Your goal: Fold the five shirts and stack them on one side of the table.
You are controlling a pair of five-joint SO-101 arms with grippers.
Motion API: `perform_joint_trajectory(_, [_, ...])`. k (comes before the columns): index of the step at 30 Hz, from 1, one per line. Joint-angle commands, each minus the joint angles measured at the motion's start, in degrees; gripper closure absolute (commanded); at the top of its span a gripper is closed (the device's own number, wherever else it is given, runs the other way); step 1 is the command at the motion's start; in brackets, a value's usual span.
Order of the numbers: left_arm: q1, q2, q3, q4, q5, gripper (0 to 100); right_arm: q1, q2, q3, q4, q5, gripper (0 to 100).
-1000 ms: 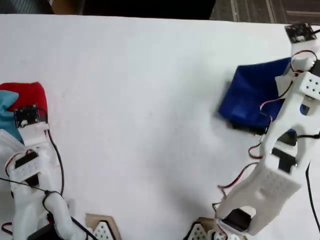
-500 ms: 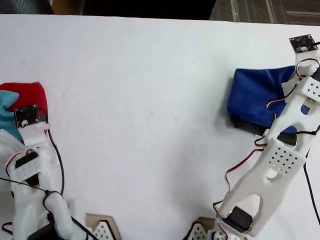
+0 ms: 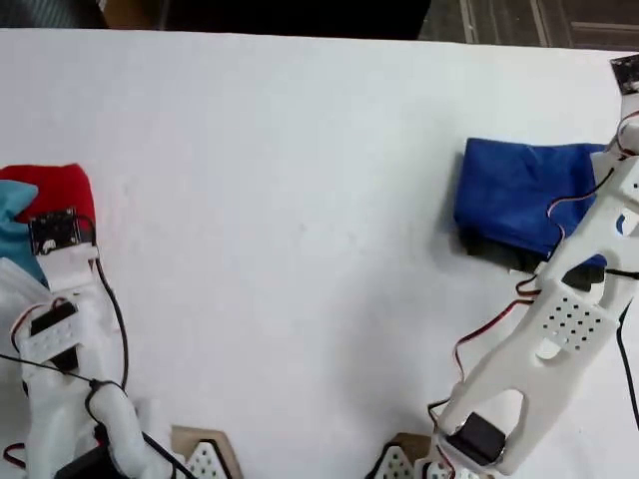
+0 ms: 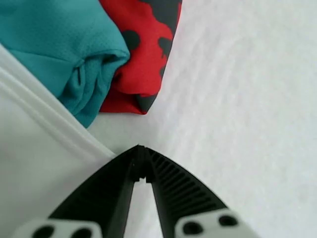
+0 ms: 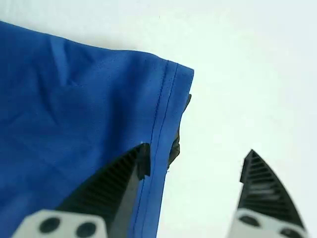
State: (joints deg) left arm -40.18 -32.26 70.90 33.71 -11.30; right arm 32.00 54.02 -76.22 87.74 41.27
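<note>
At the near left of the white table (image 3: 300, 200), the left arm (image 3: 60, 339) stands over a loose pile of 3 shirts at the left edge. The left gripper (image 4: 142, 171) has its black jaws pressed together, holding nothing. Its tips sit at the border of a plain white shirt (image 4: 34, 178), just short of a crumpled teal shirt (image 4: 54, 44) and a red shirt with black spots (image 4: 143, 49), which touch each other.

On the right side, the right arm (image 3: 544, 349) stretches toward the far right. The right gripper (image 5: 195, 163) is spread wide and empty. One finger is over the stitched hem of a folded royal-blue shirt (image 3: 509, 195) and the other is over bare table. A dark folded garment (image 3: 494, 254) peeks out beneath the blue one. This stack of 2 lies well apart from the left pile.
</note>
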Motion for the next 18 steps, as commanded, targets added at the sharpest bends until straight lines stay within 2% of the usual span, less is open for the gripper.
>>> perform_joint_trajectory(1, [0.26, -1.67, -0.13, -0.88, 0.70, 97, -1.10, -0.75, -3.08, 4.18, -2.11, 75.8])
perform_joint_trajectory(4, [0.26, -1.67, -0.13, -0.88, 0.70, 97, -2.33, -0.31, -2.90, 7.78, -2.46, 96.7])
perform_joint_trajectory(5, [0.26, -1.67, -0.13, -0.88, 0.70, 97, -2.51, -0.22, -2.55, 8.57, -2.55, 99.2])
perform_joint_trajectory(6, [0.26, -1.67, -0.13, -0.88, 0.70, 97, -2.33, -0.22, -2.37, 9.45, -2.55, 96.0])
perform_joint_trajectory(15, [0.26, -1.67, -0.13, -0.88, 0.70, 97, 4.44, -0.31, 11.08, 10.15, -1.76, 97.8])
perform_joint_trajectory(18, [0.26, -1.67, -0.13, -0.88, 0.70, 97, 4.79, -0.31, 16.00, 10.07, 0.97, 97.8])
